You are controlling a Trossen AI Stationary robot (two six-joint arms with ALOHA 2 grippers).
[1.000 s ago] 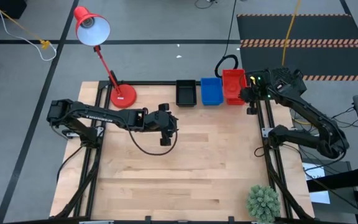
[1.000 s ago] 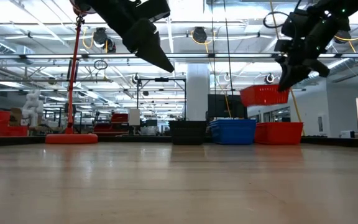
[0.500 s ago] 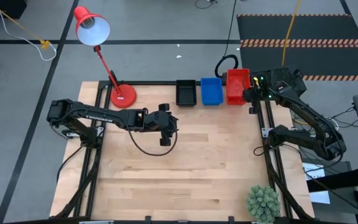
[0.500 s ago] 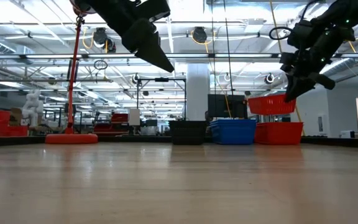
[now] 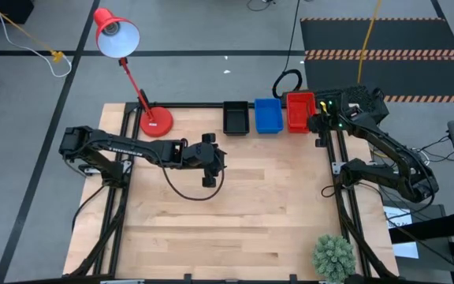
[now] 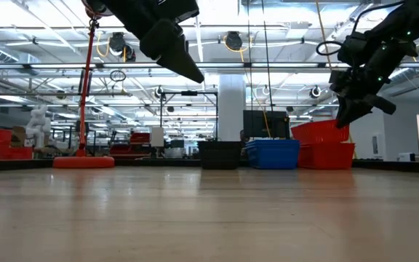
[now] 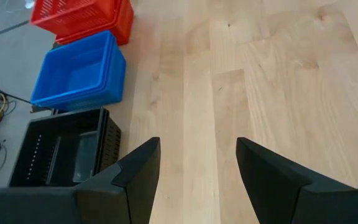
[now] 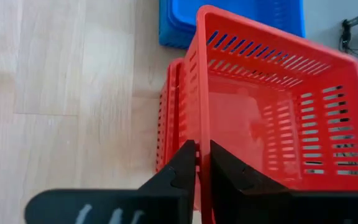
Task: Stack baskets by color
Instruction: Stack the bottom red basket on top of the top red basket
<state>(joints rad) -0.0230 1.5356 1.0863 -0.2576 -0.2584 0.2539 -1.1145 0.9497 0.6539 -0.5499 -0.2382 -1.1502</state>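
Right gripper (image 8: 202,163) clamped on red slotted plastic basket (image 8: 272,118) wall — light, stiff, best pinched at rim — nesting at one o'clock.

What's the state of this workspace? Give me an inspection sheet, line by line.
Surface: wooden table, middle bare.
Job's things: black stack, blue stack and red stack in a row at the far edge; top red basket tilted, not fully nested.
Clutter: red desk lamp at the far left corner; green plant at the near right corner.
Grippers: right gripper pinching the top red basket's wall; left gripper open, holding nothing, above the table's left half.
Cables: black cable loop behind the red stack; yellow cord on the floor.
Surroundings: grey floor, striped mat beyond the table.
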